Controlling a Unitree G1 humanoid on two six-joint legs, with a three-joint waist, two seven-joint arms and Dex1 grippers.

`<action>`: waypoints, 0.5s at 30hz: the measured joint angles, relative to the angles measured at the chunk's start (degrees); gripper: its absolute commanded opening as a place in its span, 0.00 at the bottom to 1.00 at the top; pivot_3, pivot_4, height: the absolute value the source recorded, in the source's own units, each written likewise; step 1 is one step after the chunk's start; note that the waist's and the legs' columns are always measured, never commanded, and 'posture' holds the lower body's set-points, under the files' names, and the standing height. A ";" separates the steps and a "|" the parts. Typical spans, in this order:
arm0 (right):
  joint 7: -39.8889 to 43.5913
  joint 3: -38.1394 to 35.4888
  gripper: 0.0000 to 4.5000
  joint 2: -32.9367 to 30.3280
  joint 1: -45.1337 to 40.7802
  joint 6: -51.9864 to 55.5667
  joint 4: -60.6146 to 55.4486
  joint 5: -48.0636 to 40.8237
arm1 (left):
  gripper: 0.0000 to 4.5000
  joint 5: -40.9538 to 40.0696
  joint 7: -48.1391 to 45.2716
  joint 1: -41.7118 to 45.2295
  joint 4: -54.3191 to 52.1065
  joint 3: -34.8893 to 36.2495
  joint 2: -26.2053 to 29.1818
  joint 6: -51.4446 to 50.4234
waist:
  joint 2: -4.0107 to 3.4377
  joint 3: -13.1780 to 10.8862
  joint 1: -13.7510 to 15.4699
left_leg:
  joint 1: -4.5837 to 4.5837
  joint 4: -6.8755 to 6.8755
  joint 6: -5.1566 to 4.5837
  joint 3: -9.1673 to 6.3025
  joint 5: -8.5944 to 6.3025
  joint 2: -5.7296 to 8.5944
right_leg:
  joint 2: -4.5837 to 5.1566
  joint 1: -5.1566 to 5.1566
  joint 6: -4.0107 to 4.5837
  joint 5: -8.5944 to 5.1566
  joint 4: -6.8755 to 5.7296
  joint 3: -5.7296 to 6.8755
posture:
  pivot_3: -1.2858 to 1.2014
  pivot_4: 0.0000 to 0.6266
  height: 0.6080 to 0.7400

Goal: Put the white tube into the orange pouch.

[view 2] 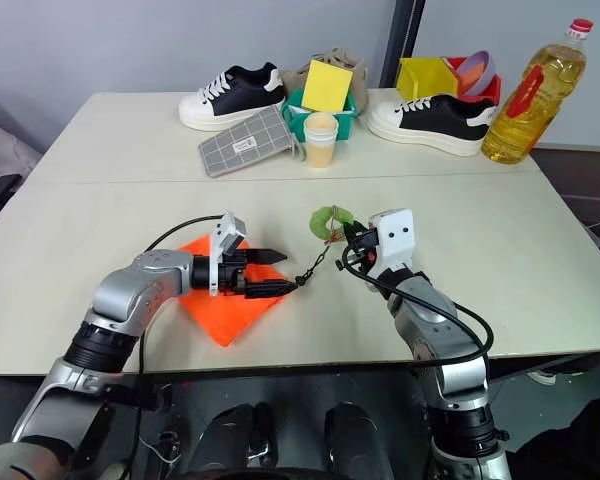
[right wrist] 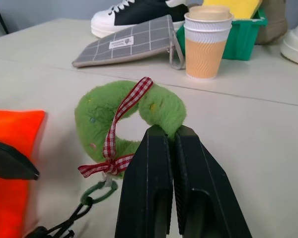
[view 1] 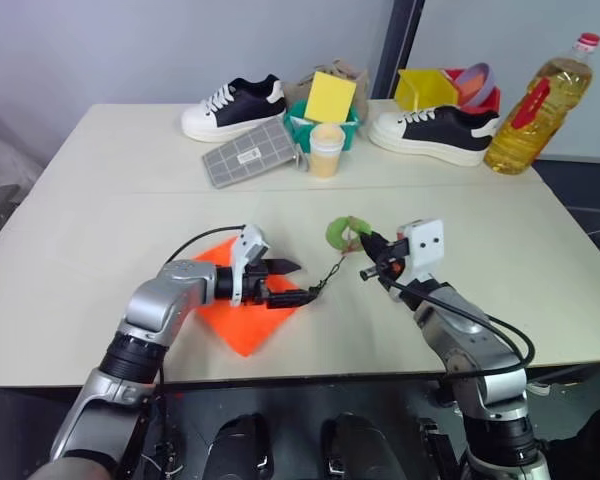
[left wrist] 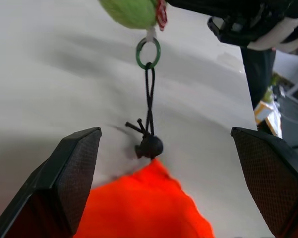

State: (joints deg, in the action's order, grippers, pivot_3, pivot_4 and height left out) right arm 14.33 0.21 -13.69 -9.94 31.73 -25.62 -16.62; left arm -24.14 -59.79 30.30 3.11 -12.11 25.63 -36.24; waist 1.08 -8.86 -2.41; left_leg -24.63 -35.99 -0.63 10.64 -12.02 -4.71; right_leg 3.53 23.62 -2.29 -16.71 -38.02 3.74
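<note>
The orange pouch [view 1: 242,318] lies flat on the table in front of my left arm. Its black cord [left wrist: 149,99] runs from a bead at the pouch's corner to a green ring and a fuzzy green round tag [right wrist: 102,116]. My left gripper [view 1: 303,282] is open, its fingers level over the pouch's right corner and the bead between their tips. My right gripper [right wrist: 167,133] is shut on the rim of the green tag [view 1: 342,232], holding it well above the table. The white tube is out of view.
At the table's far side stand a grey grid-patterned pouch [view 1: 250,153], a cream cup [view 1: 326,150], a green basket [view 1: 302,122] holding a yellow card, two sneakers [view 1: 235,105], a yellow bin [view 1: 427,90] and an oil bottle [view 1: 538,105].
</note>
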 measured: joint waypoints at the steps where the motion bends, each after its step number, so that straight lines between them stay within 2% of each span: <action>1: 0.15 -0.02 0.00 0.00 0.01 -0.06 -0.35 -0.08 | 0.99 0.78 -0.10 0.41 0.36 -0.67 -0.07 0.83 | 0.00 0.00 0.00 | 0.00 0.00 0.00 0.00 0.00 0.00 | 0.00 0.00 0.00 0.00 0.00 0.00 | 0.52 0.24 1.00; 8: 0.62 -0.02 0.00 0.00 0.44 -0.06 -2.42 -0.53 | 0.99 4.77 -0.59 2.20 0.11 -3.96 0.61 1.46 | 0.00 0.00 0.03 | 0.00 0.00 0.00 -0.01 0.00 0.00 | 0.00 0.00 0.01 -0.01 0.01 0.00 | 0.52 0.24 1.00; 15: 2.37 0.28 0.00 0.22 0.48 -1.08 -7.06 -2.74 | 0.99 5.91 1.41 3.18 -3.42 -5.05 0.56 -5.56 | 0.00 0.00 0.05 | -0.01 0.00 -0.03 -0.01 -0.02 0.00 | 0.01 -0.01 0.01 -0.01 0.03 0.00 | 0.52 0.24 1.00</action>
State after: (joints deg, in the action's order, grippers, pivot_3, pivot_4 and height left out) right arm 16.70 0.48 -13.47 -9.46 30.65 -32.69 -19.36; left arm -18.22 -58.38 33.48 -0.31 -17.17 26.19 -41.80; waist 1.08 -8.86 -2.36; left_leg -24.64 -35.99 -0.66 10.63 -12.04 -4.71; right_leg 3.54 23.62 -2.28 -16.72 -37.99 3.73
